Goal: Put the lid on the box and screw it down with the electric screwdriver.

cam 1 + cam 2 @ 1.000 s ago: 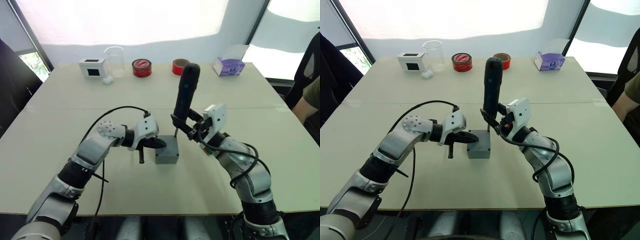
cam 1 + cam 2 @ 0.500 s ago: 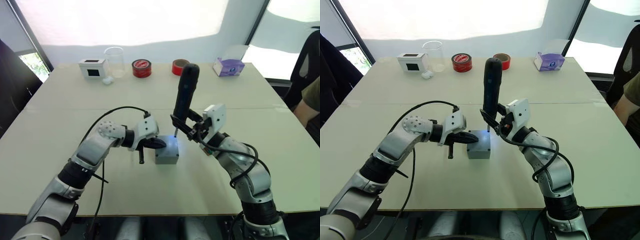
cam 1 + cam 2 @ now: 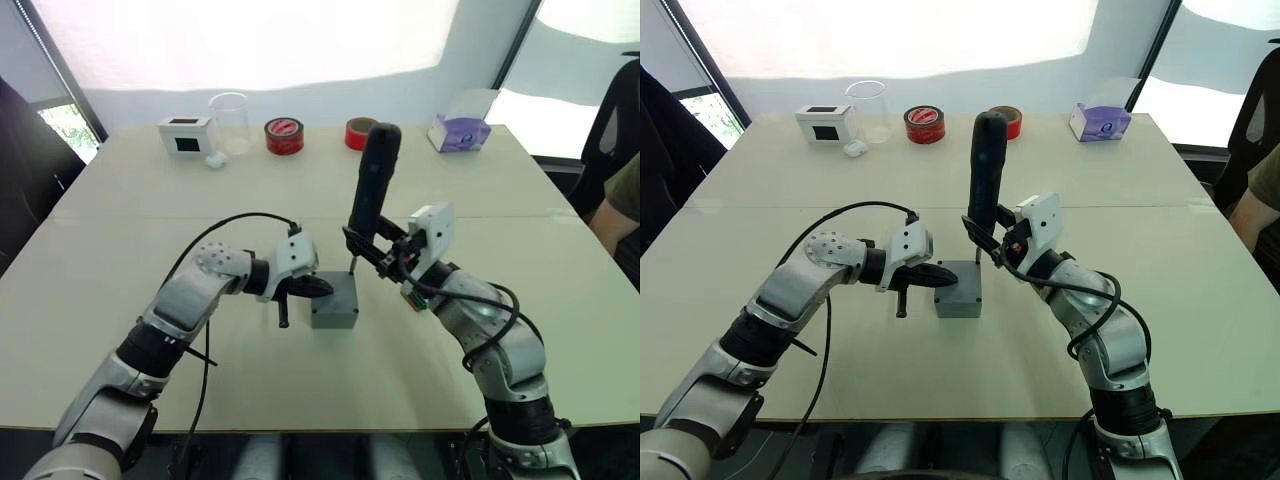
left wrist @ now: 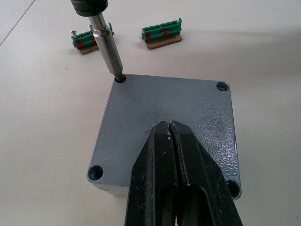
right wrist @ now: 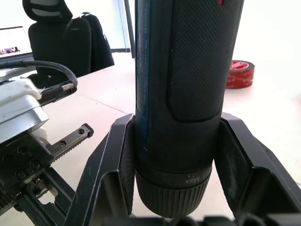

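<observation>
The grey box (image 3: pixel 333 318) stands mid-table with the lid (image 4: pixel 141 113) lying flat on top, its corner holes showing. My left gripper (image 3: pixel 322 287) is shut, its black fingertips (image 4: pixel 162 136) resting on the middle of the lid. My right gripper (image 3: pixel 370 248) is shut on the electric screwdriver (image 3: pixel 372 185), holding it nearly upright. The metal bit (image 4: pixel 107 44) points down into the lid's far corner hole. In the right wrist view the fingers (image 5: pixel 117 155) clamp both sides of the black barrel (image 5: pixel 183 70).
Along the far edge stand a white box with a black face (image 3: pixel 185 135), a clear beaker (image 3: pixel 230 122), two red tape rolls (image 3: pixel 284 135) (image 3: pixel 358 132) and a purple tissue box (image 3: pixel 458 132). Two green terminal blocks (image 4: pixel 161 35) lie just right of the box. A person (image 3: pixel 625 200) sits at the right edge.
The blue light at the screwdriver's tip, lit half a second ago, is off now. The right wrist and screwdriver shifted very slightly; the left gripper and box stayed put.
</observation>
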Robot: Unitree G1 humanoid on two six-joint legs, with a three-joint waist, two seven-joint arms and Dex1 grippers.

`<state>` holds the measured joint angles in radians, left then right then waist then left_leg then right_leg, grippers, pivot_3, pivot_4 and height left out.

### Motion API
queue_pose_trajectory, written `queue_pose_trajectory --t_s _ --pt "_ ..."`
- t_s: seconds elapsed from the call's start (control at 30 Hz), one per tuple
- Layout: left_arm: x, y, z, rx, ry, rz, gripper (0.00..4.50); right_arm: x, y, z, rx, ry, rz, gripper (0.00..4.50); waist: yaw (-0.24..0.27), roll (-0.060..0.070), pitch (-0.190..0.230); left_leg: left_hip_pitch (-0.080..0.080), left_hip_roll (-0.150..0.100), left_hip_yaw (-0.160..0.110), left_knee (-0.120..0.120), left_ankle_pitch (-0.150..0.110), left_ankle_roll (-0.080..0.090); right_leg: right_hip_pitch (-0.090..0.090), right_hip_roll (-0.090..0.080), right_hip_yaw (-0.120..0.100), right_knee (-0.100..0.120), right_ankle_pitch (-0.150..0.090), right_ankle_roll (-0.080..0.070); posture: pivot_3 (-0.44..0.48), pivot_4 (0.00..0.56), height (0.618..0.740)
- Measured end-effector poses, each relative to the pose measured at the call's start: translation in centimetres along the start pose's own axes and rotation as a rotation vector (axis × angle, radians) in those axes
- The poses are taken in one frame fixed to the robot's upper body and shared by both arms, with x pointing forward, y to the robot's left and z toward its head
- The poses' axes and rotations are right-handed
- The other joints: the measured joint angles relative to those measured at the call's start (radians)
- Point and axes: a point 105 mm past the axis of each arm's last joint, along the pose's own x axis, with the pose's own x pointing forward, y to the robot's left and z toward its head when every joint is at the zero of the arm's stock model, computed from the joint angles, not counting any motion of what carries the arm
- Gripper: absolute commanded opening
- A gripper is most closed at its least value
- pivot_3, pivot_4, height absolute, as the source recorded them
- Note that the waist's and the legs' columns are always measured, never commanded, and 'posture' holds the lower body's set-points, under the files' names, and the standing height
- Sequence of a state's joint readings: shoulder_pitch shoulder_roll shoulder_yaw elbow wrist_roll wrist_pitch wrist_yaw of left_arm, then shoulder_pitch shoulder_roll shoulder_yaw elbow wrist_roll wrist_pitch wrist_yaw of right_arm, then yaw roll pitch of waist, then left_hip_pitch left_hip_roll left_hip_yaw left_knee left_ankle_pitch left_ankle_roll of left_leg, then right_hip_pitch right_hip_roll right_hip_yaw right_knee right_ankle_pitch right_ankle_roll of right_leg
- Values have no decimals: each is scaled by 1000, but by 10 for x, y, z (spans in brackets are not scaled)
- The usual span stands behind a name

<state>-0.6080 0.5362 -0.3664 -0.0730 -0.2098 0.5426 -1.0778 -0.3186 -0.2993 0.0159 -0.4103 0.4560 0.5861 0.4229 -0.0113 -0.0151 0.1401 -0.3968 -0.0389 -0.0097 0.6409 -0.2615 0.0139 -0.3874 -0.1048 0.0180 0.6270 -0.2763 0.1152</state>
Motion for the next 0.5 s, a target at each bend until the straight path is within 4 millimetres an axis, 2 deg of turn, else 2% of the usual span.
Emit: queue_pose_trajectory --t_s 0.17,0.27,0.33,0.5 --pt "-3 2 4 -41 -34 3 0 3 -5 15 19 44 2 1764 1 2 3 -16 0 0 4 1 -1 -12 0 0 3 2 3 0 150 740" --pt "-4 2 5 -64 -49 0 0 4 -11 32 19 55 -7 1764 1 6 6 -24 -1 0 6 1 -1 -19 0 -1 4 3 4 0 150 740" --pt "-5 3 7 -88 -66 10 0 4 -17 52 19 42 -12 1764 0 8 8 -27 -1 0 7 1 -1 -22 0 -1 4 4 4 0 150 740" --pt "-9 20 18 -186 -152 120 0 4 -17 121 100 -93 28 1764 -1 10 13 -30 -1 -2 6 2 -2 -25 2 -2 5 5 7 0 150 740"
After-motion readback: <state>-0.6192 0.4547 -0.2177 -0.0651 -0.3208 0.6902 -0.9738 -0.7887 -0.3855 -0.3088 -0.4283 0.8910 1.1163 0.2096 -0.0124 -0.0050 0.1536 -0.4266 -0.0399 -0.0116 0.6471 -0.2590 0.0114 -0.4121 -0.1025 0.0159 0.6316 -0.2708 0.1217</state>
